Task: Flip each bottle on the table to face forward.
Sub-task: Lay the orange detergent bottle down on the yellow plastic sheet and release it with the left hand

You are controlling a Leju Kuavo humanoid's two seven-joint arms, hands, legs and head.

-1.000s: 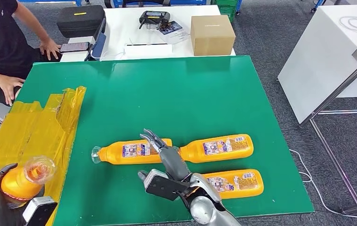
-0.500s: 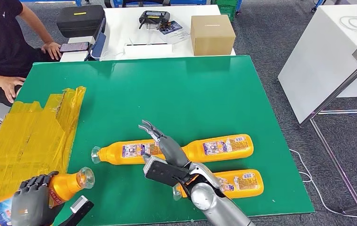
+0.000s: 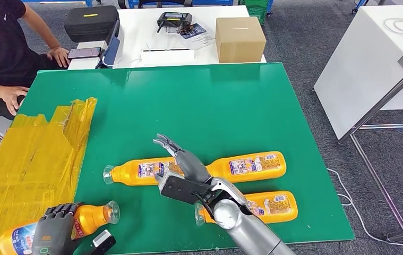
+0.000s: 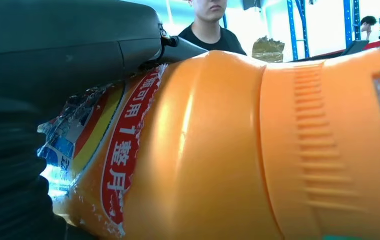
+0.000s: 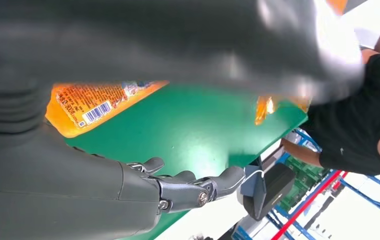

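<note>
Left hand (image 3: pixel 50 235), dark-fingered, wrapped around the labelled body of an orange plastic bottle with a clear cap (image 3: pixel 69 225), at the near left corner of the green table mat (image 3: pixel 204 106); bottle lying almost flat, cap toward the robot's right, base over the crinkled yellow taped sheet (image 3: pixel 34 154). Seen close from the left wrist: ribbed orange shoulder, red band of label.

Right hand (image 3: pixel 180 162) holding nothing, fingers stretched and apart, hovering above the gap between two more orange bottles lying on their sides: left bottle (image 3: pixel 140 171), cap leftward, and right bottle (image 3: pixel 249 166). A fourth orange bottle (image 3: pixel 268 206) nearer the robot, partly behind the silver forearm.

Beyond the mat: white table (image 3: pixel 135 32) carrying a brown cardboard box (image 3: pixel 239 38) and a black case (image 3: pixel 90 22); seated person in black (image 3: pixel 0 48) at far left.
</note>
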